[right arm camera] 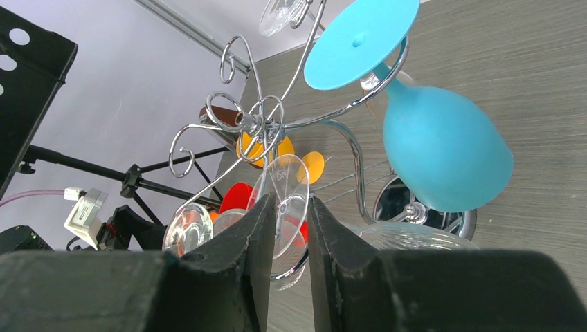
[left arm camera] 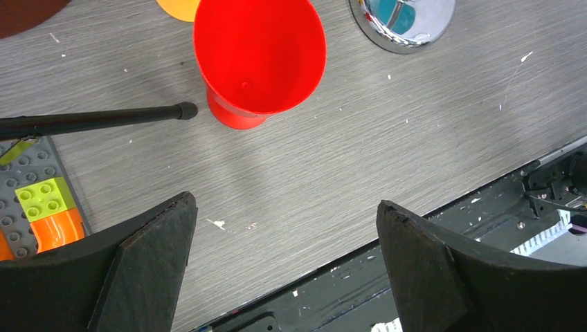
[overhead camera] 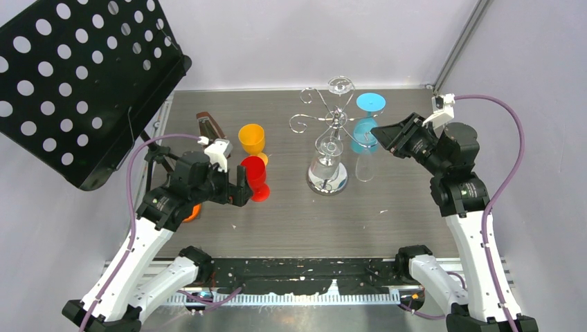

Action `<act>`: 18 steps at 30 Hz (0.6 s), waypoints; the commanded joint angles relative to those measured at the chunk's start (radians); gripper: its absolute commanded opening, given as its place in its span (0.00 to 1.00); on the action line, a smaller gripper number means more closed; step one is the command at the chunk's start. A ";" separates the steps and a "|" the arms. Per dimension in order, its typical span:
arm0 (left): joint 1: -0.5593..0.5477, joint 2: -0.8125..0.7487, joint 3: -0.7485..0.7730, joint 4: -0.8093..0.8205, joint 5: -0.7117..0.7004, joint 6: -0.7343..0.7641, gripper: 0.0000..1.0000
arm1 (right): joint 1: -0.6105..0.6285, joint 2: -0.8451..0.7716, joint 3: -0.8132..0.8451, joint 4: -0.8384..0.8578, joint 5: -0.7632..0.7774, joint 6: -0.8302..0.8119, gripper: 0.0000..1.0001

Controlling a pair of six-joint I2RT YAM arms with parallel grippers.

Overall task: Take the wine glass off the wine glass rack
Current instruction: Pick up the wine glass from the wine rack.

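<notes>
Right wrist view shows the right gripper (right arm camera: 289,207) with its two black fingers close together. There is only a thin gap between them. In that gap sits the flat round foot of the clear wine glass (right arm camera: 282,183). A finger is on each side of the foot, right up against it. I cannot tell if they are pressing on it.

The glass hangs upside down from a curly arm of the wine glass rack (right arm camera: 259,121). Its foot is on top and its bowl is at the bottom, so its long way runs up and down. Its open mouth points down at the table (overhead camera: 408,221). The fingers come at the foot from the side, up high, not at the bowl.

A blue wine glass (right arm camera: 443,152) hangs upside down on the next arm, just beside the clear one.

From the top camera, the rack stands up straight in the middle of the table, and the right gripper is at its right side.

The left gripper (left arm camera: 284,207) is spread wide with nothing in it. It is over the table near a red cup (left arm camera: 259,55), well apart from the rack.
</notes>
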 commanded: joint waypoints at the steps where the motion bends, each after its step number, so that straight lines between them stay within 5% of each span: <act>1: 0.005 -0.008 -0.003 0.043 -0.016 0.010 0.99 | -0.005 -0.011 -0.008 0.063 -0.036 0.025 0.30; 18: 0.005 -0.008 -0.003 0.041 -0.029 0.013 0.99 | -0.005 -0.015 -0.041 0.113 -0.068 0.071 0.06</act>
